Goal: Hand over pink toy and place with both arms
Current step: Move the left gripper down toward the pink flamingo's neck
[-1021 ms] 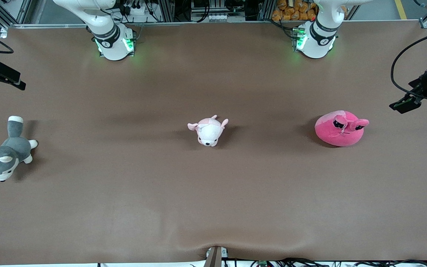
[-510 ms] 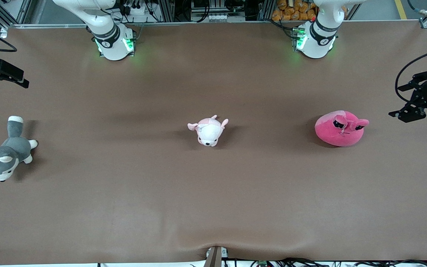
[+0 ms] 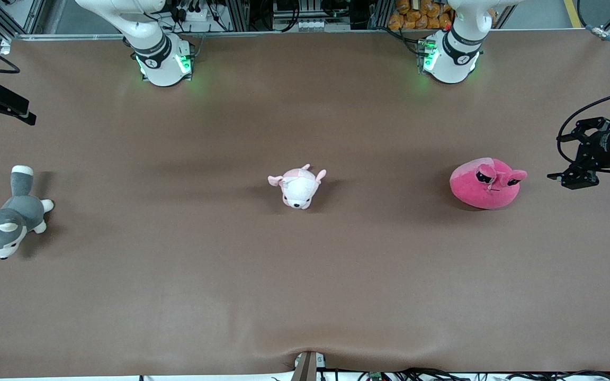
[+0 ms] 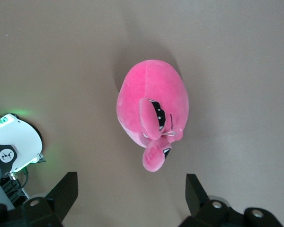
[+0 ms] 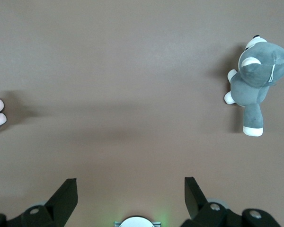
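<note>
No readable writing; left end effector (image 4: 128,196) spread wide over pink toy (image 3: 485,183)

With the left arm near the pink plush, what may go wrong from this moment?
1. The left gripper is open over the bright hot-pink rounded plush toy, still high above it; closing here would miss it.
2. Its fingers may pinch only a floppy ear, a weak hold for the handover.
3. The right gripper waits near the grey-and-white husky plush.
</note>
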Controlling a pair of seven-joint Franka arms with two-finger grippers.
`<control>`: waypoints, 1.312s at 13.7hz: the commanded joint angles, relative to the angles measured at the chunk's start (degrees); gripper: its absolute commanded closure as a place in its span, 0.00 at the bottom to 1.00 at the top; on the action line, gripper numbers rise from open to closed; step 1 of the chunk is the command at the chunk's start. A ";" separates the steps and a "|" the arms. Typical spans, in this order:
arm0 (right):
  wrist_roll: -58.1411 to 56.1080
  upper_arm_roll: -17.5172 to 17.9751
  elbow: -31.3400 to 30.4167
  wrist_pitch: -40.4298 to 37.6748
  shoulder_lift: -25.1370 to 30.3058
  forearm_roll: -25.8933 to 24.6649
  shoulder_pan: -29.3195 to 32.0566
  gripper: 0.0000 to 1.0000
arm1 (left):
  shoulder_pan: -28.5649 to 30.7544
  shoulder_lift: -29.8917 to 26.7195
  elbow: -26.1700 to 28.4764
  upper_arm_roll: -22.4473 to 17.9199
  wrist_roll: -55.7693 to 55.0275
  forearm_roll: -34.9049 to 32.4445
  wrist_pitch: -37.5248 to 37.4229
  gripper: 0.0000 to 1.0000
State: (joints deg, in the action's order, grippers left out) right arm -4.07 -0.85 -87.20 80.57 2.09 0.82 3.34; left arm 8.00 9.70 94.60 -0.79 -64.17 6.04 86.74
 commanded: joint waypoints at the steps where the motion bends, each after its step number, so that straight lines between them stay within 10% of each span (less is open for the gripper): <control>1: 0.12 -0.03 1.76 -0.94 -0.07 -2.40 0.44 0.00 | 0.87 0.67 -3.02 -0.18 -0.70 1.16 -1.48 0.00; 18: 0.47 0.41 3.09 0.73 -2.18 -3.29 -0.09 0.00 | 4.91 7.44 4.71 -0.09 -19.60 10.04 3.96 0.00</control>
State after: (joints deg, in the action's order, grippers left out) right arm -4.08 -0.69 -85.52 82.21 0.44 -1.45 3.35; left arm 11.78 18.17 97.25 -1.09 -83.85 14.93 89.65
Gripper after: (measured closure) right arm 0.000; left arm 0.000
